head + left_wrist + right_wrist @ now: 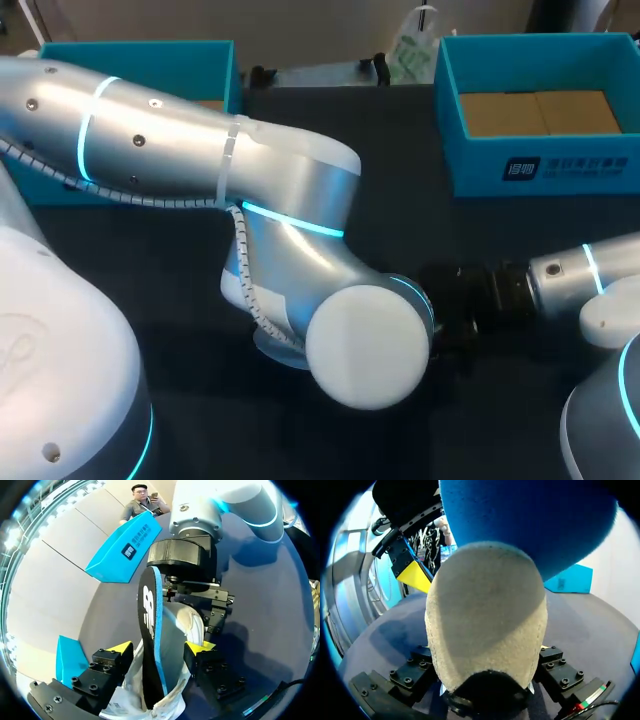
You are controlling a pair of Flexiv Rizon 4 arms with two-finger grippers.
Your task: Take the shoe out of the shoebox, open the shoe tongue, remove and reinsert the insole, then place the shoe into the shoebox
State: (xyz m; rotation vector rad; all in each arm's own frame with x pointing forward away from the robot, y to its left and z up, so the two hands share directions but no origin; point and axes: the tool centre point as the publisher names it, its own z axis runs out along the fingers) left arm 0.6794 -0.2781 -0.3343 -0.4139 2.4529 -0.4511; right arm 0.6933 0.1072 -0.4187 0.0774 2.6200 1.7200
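Note:
In the left wrist view a white shoe (177, 625) lies between the yellow tips of my left gripper (160, 647), and both fingers press its sides. A black insole (150, 625) with a blue edge stands up out of the shoe's opening and leans toward my right gripper (197, 592) just ahead, at the toe. In the right wrist view the beige toe (485, 615) fills the gap of my right gripper (487, 680), whose finger blocks touch it on both sides. The blue insole underside (530, 520) looms above. In the head view my left arm (290, 240) hides the shoe.
The open blue shoebox (540, 165) stands at the back right of the dark table. Another blue box (140, 60) sits at the back left, partly behind my left arm. My right arm (560, 280) comes in low from the right.

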